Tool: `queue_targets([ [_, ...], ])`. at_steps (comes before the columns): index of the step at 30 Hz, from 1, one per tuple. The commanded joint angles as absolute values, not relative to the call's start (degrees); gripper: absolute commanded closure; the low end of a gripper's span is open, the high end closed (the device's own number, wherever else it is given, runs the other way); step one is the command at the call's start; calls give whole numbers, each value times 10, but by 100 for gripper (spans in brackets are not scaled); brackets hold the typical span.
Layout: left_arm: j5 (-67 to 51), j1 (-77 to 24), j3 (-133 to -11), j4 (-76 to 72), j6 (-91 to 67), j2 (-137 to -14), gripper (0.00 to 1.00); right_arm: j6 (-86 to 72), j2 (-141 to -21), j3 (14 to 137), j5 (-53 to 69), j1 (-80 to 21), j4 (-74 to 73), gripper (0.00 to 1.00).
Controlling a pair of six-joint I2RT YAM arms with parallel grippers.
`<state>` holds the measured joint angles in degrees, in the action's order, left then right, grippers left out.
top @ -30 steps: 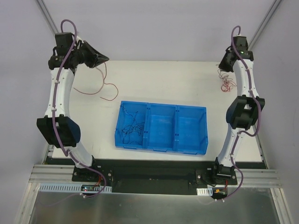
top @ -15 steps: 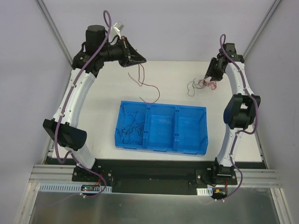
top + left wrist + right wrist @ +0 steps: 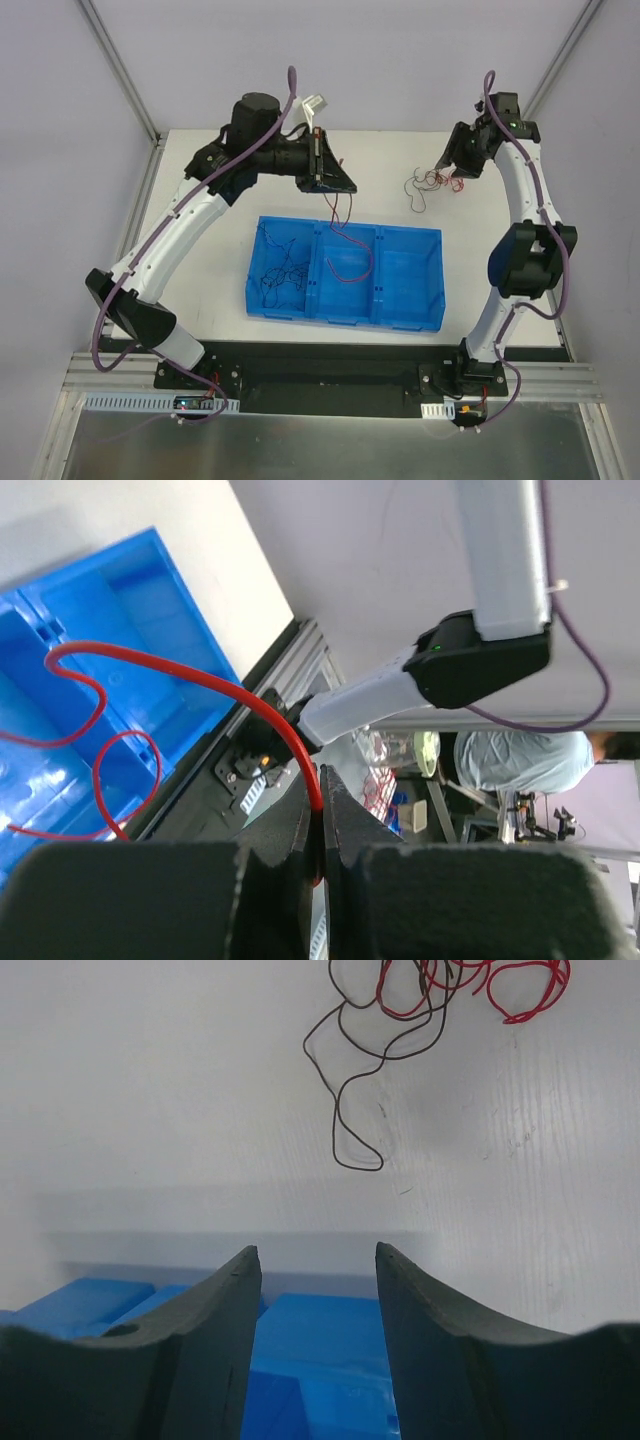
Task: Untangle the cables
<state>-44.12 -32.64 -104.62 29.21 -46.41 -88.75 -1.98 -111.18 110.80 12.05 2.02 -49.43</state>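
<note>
My left gripper (image 3: pixel 338 186) hovers over the blue tray (image 3: pixel 430 235), shut on a red cable (image 3: pixel 352 262). This cable hangs from the jaws and curls into the middle compartment. The left wrist view shows the red cable (image 3: pixel 200 670) pinched between the shut fingers of the left gripper (image 3: pixel 321 805). A dark tangle of cables (image 3: pixel 283 272) lies in the left compartment. My right gripper (image 3: pixel 453 170) is open at the far right, just beside a loose tangle of black and red cables (image 3: pixel 426 184) on the table. In the right wrist view the black cable (image 3: pixel 345 1110) and the red loops (image 3: pixel 520 1000) lie beyond the open right gripper (image 3: pixel 315 1255).
The blue tray (image 3: pixel 330 1360) has three compartments and lies across the middle of the white table (image 3: pixel 200 240). Its right compartment (image 3: pixel 410 270) holds nothing. Slanted frame posts (image 3: pixel 120 70) stand at the table's far corners.
My left arm swung right, carrying the red cable from the table's far left to over the tray's middle compartment. My right gripper opened, leaving the black and red tangle on the table.
</note>
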Motion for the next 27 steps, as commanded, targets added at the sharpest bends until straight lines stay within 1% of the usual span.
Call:
queue_targets([
  [1, -423, -352, -1006, 282, -448, -877, 100, -32, -1047, 1086, 152, 25, -483, 48],
  [9, -451, -366, -953, 290, -446, -906, 100, -38, -1022, 1048, 164, 30, -465, 48],
  [16, -465, -371, -914, 301, -439, -940, 100, -40, -1019, 1038, 176, 40, -463, 48],
  [25, -484, -371, -976, 343, -389, -1046, 100, -42, -1018, 1029, 178, 40, -458, 48],
  [26, -478, -371, -984, 354, -382, -1049, 97, -43, -1019, 1030, 178, 42, -457, 48],
  [27, -469, -371, -995, 370, -373, -1049, 87, -45, -1020, 1032, 176, 45, -458, 48],
])
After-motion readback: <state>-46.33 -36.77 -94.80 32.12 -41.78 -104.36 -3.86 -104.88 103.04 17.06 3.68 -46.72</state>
